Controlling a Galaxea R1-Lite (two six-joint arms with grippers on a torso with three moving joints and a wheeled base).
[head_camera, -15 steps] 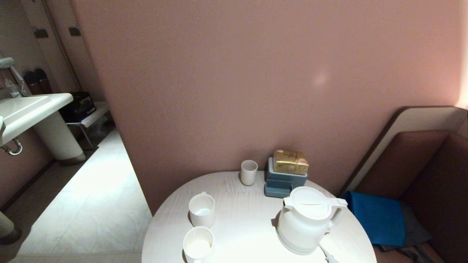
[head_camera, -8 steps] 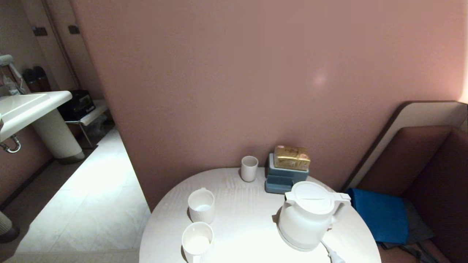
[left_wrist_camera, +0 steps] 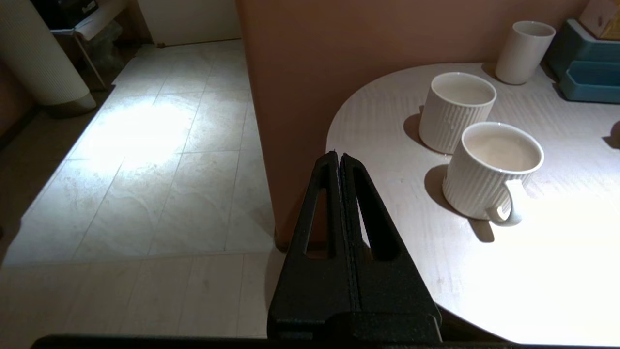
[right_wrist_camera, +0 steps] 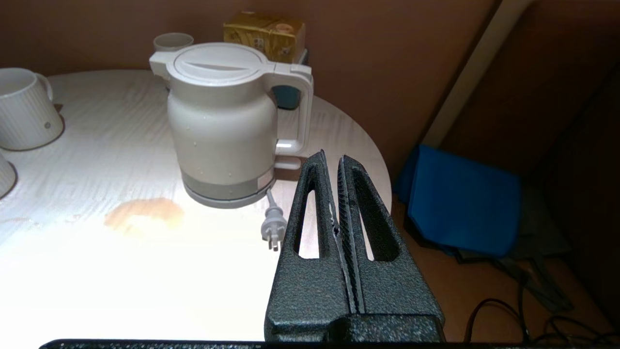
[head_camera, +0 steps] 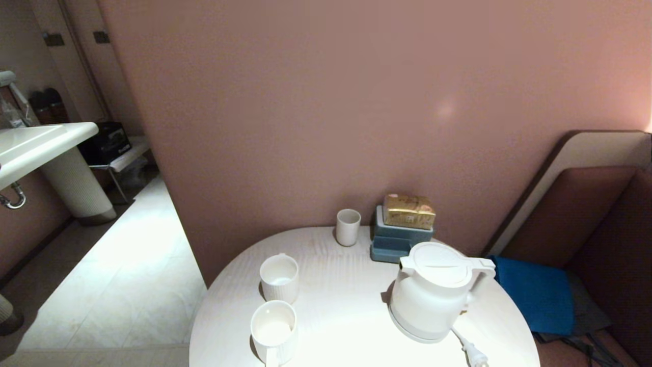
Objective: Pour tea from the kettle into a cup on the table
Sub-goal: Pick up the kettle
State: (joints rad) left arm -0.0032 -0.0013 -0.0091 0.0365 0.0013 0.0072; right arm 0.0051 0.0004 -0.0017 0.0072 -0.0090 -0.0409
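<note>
A white kettle [head_camera: 433, 293] stands upright on its disc base at the right side of a round, pale wood-grain bench [head_camera: 346, 306], its flat lid [head_camera: 440, 264] on, small spout toward the cups and loop handle [head_camera: 481, 285] toward the bench's right edge. Beads of moisture dot its rounded body, and a grey band rings the bottom (seen best from the right wrist). Its loose plug [right_wrist_camera: 272, 227] lies on the bench just beside the base. A pale orange-brown puddle [right_wrist_camera: 144, 213] marks the wood near the kettle, apart from it.

Two ribbed white mugs sit at the bench's left side, well apart from the kettle: the near mug [head_camera: 274, 331], handle toward the robot, and the far mug [head_camera: 279, 278] just behind it. A plain tumbler [head_camera: 348, 227] stands by the pink wall [head_camera: 356, 102], next to a blue box [head_camera: 400, 242] topped by a gold packet [head_camera: 409, 211].

The left gripper [left_wrist_camera: 338, 157] hangs off the bench's left edge, above the floor tiles [left_wrist_camera: 145, 169], jaws pressed together. The right gripper [right_wrist_camera: 332, 160] sits near the kettle's handle without touching it, jaws likewise closed and holding nothing. A blue cushion [head_camera: 535, 300] lies right of the bench.
</note>
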